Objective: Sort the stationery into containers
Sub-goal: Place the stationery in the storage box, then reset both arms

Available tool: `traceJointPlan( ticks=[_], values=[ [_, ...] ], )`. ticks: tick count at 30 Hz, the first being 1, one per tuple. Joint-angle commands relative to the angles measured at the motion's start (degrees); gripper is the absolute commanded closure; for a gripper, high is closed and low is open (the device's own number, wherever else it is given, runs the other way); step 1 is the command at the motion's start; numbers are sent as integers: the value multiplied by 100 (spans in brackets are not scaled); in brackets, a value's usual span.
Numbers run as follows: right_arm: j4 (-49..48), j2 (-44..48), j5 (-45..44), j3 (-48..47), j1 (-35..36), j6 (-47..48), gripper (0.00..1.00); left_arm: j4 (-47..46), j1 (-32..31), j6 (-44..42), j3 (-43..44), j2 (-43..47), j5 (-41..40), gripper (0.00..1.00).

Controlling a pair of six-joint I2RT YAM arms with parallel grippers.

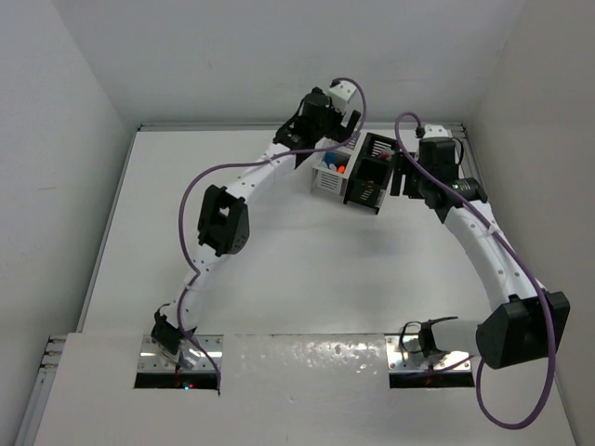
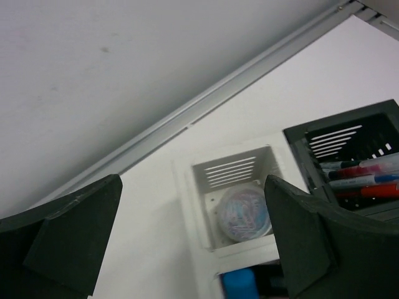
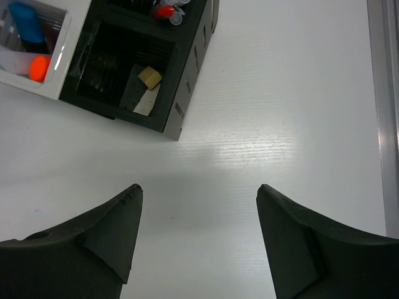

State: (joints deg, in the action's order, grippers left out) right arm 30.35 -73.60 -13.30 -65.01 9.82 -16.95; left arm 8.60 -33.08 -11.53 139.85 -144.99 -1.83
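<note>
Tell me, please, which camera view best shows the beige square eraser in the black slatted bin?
The right wrist view: it looks down into the black slatted bin, where the beige square eraser lies on its floor. The top external view shows the bin too small and dark inside; the left wrist view shows only its pens.

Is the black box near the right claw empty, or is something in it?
Not empty. The right wrist view shows a beige eraser lying in the black bin, with red-tipped pens in its farther compartment.
</note>
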Motion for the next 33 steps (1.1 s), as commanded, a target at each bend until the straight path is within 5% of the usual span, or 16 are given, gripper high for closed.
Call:
traceJointPlan(
  ticks=[1,9,19,33],
  values=[
    [85,-84,-15,-293,-200,-282,27,324,441,159,289,866,-125,4],
    [155,-58,301,163,-1174,-1117,5,1661,1435,336,-1502,2359,-3,1],
    [-301,162,-5,1157,-1817,-1574,1,1926,2490,485,-4525,3776,324,1],
    [-222,4,-331,1404,-1826,-1865,2,1944,2921,458,-5416,4084,393,0]
  ],
)
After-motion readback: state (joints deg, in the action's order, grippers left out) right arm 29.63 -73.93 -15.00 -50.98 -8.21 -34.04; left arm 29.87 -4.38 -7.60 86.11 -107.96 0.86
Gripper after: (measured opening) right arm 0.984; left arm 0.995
